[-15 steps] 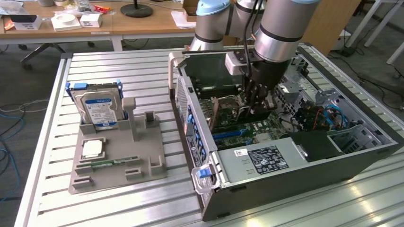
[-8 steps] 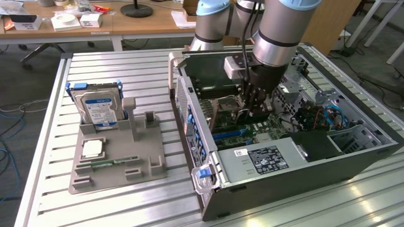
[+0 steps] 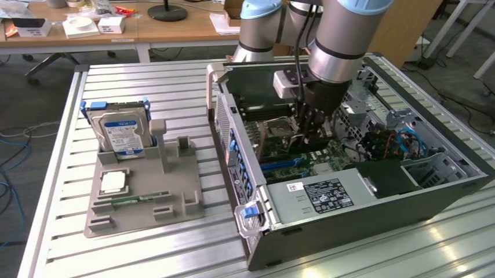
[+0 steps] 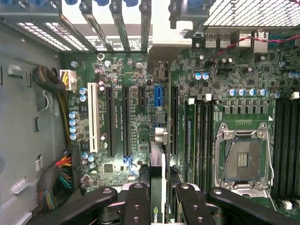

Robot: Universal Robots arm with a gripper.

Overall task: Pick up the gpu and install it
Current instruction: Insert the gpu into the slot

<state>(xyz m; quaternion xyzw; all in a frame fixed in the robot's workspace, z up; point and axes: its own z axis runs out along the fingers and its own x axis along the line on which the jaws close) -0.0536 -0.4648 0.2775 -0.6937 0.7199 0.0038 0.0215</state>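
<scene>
Here, inside the open case (image 3: 433,202), over the board (image 4: 117,70), the gpu (image 4: 158,180) hangs edge-on, gripped in the pincer (image 4: 161,206), and should go down upright, square to the slots (image 4: 126,122), pressed evenly.

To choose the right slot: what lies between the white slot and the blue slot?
In the wrist view, two long black slots and one short black slot lie there.
</scene>
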